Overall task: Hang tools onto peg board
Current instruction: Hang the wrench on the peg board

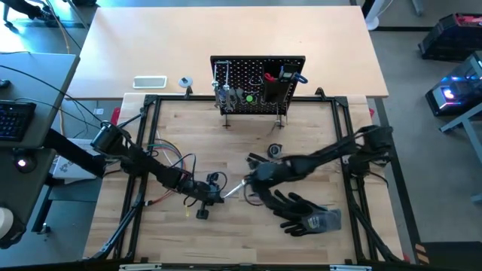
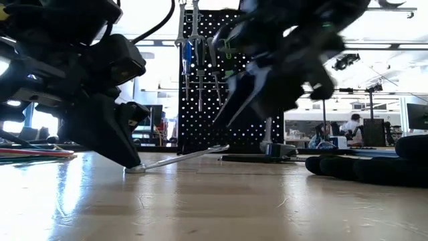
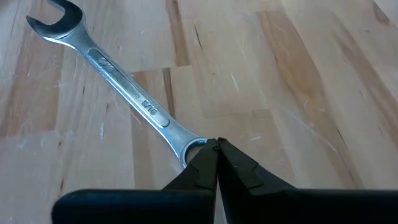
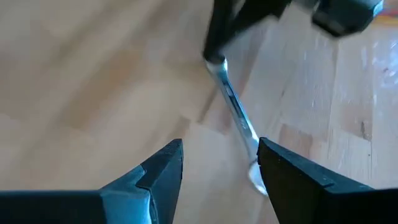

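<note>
Wrench (image 3: 124, 93) lay on the worktop (image 1: 226, 233) at centre frame, its ring end pinched by the closed left gripper (image 3: 216, 149). Right gripper (image 4: 217, 163) (fingers spread) hovered over its other end, below the peg board (image 1: 256, 84).

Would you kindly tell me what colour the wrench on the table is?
Silver, plain polished metal; the wrench shows best in the left wrist view.

Ring end of wrench (image 3: 134, 99) hidden under the left tool's (image 3: 217, 144) closed tips. Right arm (image 2: 281, 60) blurred in low view. Hung tools on peg board (image 1: 260, 84) too small to tell apart. Gloves (image 2: 374, 166) cut off at edge.
</note>
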`<state>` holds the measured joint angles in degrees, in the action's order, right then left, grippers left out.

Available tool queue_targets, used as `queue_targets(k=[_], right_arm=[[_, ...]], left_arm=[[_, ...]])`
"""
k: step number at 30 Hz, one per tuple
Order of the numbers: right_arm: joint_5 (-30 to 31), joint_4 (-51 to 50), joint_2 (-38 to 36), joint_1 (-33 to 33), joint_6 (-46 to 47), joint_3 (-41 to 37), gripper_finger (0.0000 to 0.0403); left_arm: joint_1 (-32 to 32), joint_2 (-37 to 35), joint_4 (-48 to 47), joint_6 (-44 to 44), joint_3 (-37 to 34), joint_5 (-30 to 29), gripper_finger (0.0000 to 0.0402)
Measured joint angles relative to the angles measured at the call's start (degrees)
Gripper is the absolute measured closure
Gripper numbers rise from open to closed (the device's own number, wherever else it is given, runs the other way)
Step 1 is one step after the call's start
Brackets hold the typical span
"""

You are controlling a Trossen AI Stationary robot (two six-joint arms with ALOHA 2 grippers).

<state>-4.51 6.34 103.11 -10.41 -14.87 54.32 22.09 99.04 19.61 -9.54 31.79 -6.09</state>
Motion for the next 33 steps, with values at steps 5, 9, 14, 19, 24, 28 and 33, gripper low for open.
queue_targets(k=[5,9,14,19,24,28,33], right_arm=[[-1.8,-9.5,6.2,2.6,-5.8,10.3,0.0201],[-3.1,-15.2,10.0,4.1,-9.3,15.4,0.0201],[-6.2,-22.8,14.7,5.6,-10.7,20.4,0.0201],[-4.0,-25.9,17.7,6.1,-10.8,22.6,0.0204],[-4.0,-28.7,18.9,6.3,-10.7,22.7,0.0272],[-2.2,-29.2,19.1,6.2,-11.1,22.7,0.0297],[-1.2,-29.3,19.1,5.3,-10.3,22.6,0.0297]], left_arm=[[0.0,0.0,0.0,0.7,0.0,0.0,0.0402],[0.0,0.0,0.3,1.8,-0.1,-0.2,0.0402],[0.0,0.1,0.8,3.4,-0.1,-0.4,0.0402],[0.0,0.1,0.8,4.2,-0.1,-0.7,0.0402],[0.0,0.1,0.8,4.3,-0.1,-1.4,0.0402],[0.0,0.1,1.2,5.2,-0.2,-2.7,0.0401],[-0.7,0.2,3.0,5.3,-0.2,-2.0,0.0402]])
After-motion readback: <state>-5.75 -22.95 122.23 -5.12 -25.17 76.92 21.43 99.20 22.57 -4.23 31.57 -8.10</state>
